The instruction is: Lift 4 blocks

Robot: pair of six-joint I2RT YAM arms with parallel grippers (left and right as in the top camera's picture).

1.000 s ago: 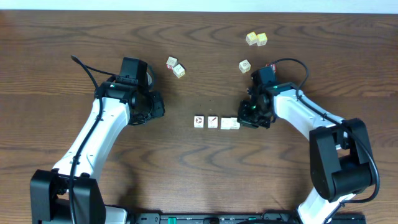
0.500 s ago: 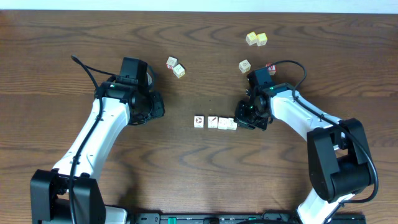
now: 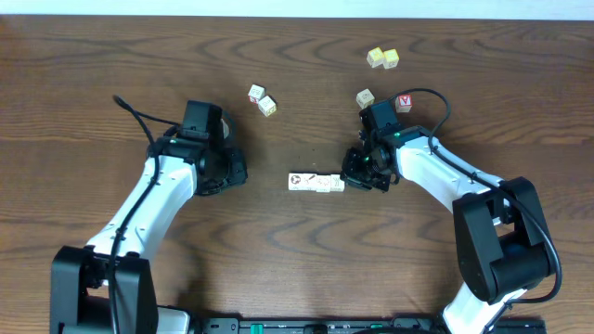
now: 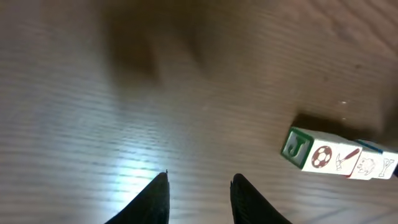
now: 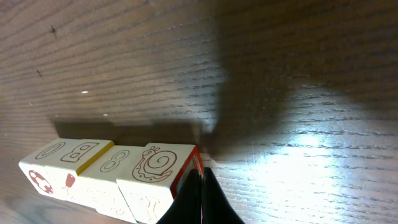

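The blocks (image 3: pixel 316 182) lie end to end as one short pale bar of several cubes at the table's middle. In the right wrist view the bar (image 5: pixel 118 171) shows a snail, an 8 and letters on its faces. My right gripper (image 3: pixel 349 179) is shut, and its closed tip (image 5: pixel 202 180) presses against the red right end face of the bar. My left gripper (image 3: pixel 238 171) stands open left of the bar, well apart from it. Nothing is between its fingers (image 4: pixel 158 193), and the bar (image 4: pixel 339 158) sits off to the right, its nearest face a green J.
Two pale cubes (image 3: pixel 262 99) lie behind the left gripper. Two yellow-tinted cubes (image 3: pixel 382 58) sit at the back right. Another cube (image 3: pixel 366 97) and a red-faced cube (image 3: pixel 404 102) lie close behind the right arm.
The right gripper slid left and pushed the separated cubes together into one touching bar, shifting it slightly left. The left arm shifted a little; its jaws stayed the same width.
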